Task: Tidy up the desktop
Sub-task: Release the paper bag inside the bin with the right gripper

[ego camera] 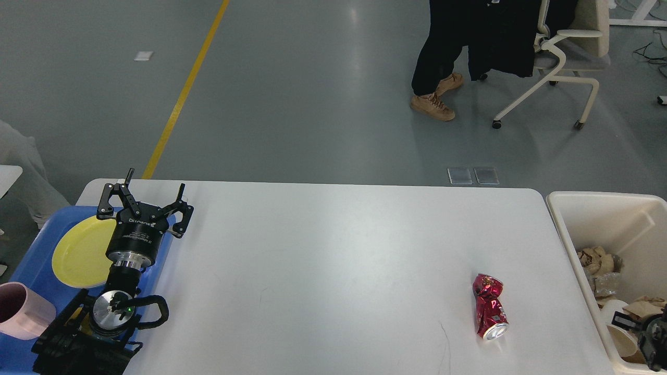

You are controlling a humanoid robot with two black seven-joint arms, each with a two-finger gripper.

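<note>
Our left gripper hangs above the left side of the desktop, its two black fingers spread wide with nothing between them. White lettering runs across its cylindrical black body, too small and inverted for us to read. Below it a ribbed metal wrist joint shows a tiny green light.

Just left of it lies a blue plastic tray, holding a round, flat yellow plate and a matte pink cup at the near end.

The desktop, white, smooth and round-cornered, fills the middle of the view. Toward its near-right side lies a crushed can, glossy red foil-like metal with a silver rim facing us; its printing is unreadable.

Beside the desktop's right edge stands a cream rectangular bin with crumpled brown paper and a white paper cup inside. Our right gripper appears dark at the bottom-right corner over the bin; we cannot tell how its fingers stand.
</note>
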